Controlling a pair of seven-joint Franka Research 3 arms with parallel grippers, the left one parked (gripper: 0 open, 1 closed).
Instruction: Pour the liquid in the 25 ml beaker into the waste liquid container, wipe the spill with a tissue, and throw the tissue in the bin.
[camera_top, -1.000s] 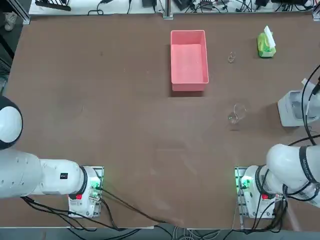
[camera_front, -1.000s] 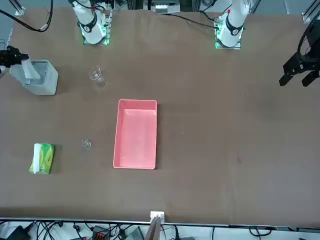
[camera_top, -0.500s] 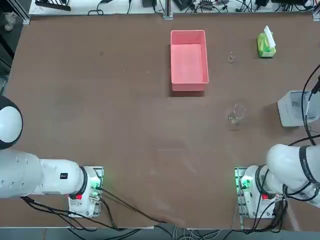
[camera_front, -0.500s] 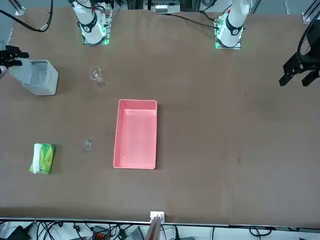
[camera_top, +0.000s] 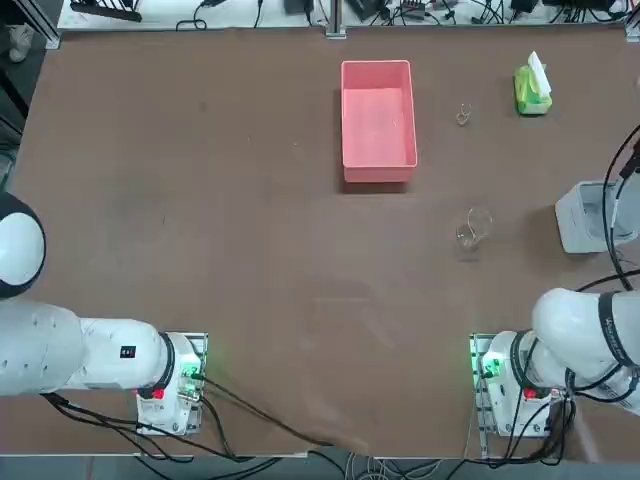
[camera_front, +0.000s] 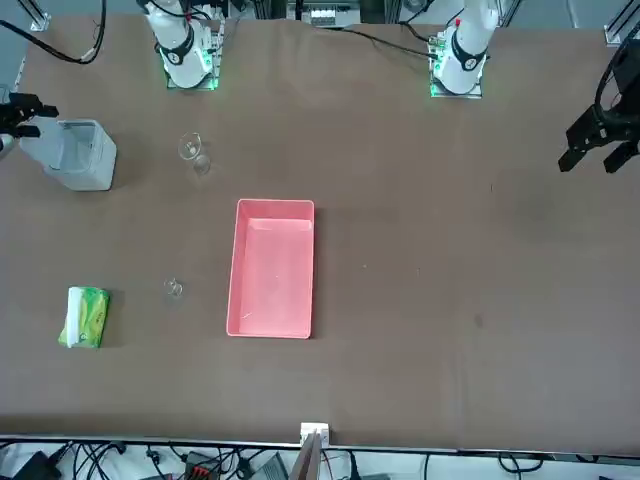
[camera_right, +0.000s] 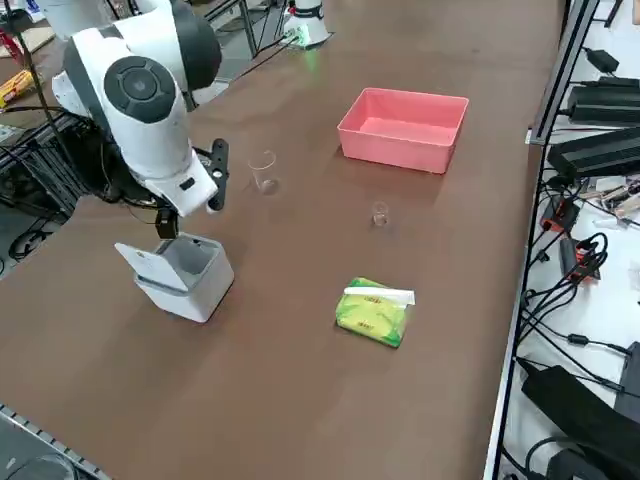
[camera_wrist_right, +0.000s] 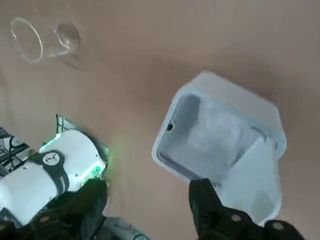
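The waste liquid container (camera_top: 378, 170) is sitting far across the table from the robot, and everything else is standing to the right of it. The right gripper (camera_wrist_right: 148, 196) is hanging well off to the right of the tray, just above the bin (camera_top: 578, 216), with its fingers spread apart and gripping nothing. If the arm is swinging low, it could be bumping the bin and tipping it over, because its lid is standing open and it looks light. The tissue pack (camera_top: 532, 90) is lying far right of the tray, with one white sheet poking out. The larger beaker (camera_top: 474, 228) is standing between the bin and the tray, so the arm could be knocking it down or grabbing it by mistake. The 25 ml beaker (camera_top: 463, 114) is standing upright just beside the tray's right wall, not touching it. It is looking tiny, clear and slippery, so it could be sliding out of the fingers once gripped. I cannot tell whether any liquid is sitting in it.
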